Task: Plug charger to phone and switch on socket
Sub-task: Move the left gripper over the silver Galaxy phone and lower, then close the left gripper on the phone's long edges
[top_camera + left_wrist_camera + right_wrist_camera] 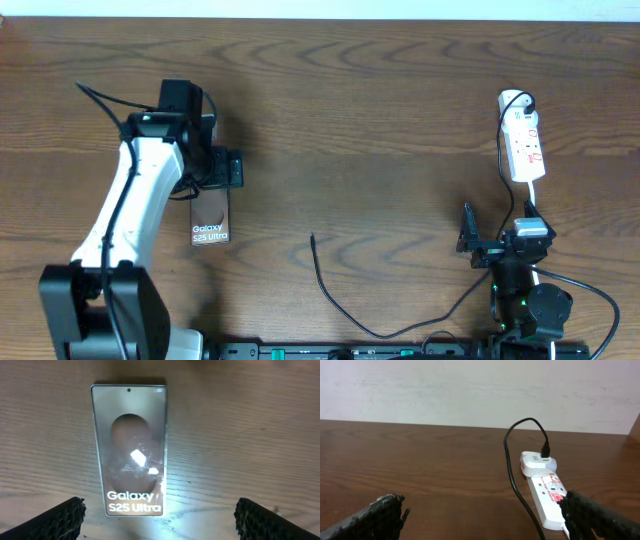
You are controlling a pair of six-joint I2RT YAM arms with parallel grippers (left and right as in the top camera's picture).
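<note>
The phone (210, 222) lies flat on the wooden table, its "Galaxy" lettering at the near end. My left gripper (213, 178) hangs over its far end, open. In the left wrist view the phone (132, 450) lies ahead of the left gripper (160, 525), and neither finger touches it. The charger (335, 300) is a thin black cable whose free tip rests on the table right of the phone. The socket (523, 140) lies at the far right. My right gripper (498, 222) stands open just short of it. The right wrist view shows the socket (547, 495) and the charger (512, 475) running to a white adapter (537, 462).
The charger cable loops along the table's front edge between the two arm bases. A pale wall (470, 390) rises behind the table's far edge. Bare wood (380, 130) lies between phone and socket.
</note>
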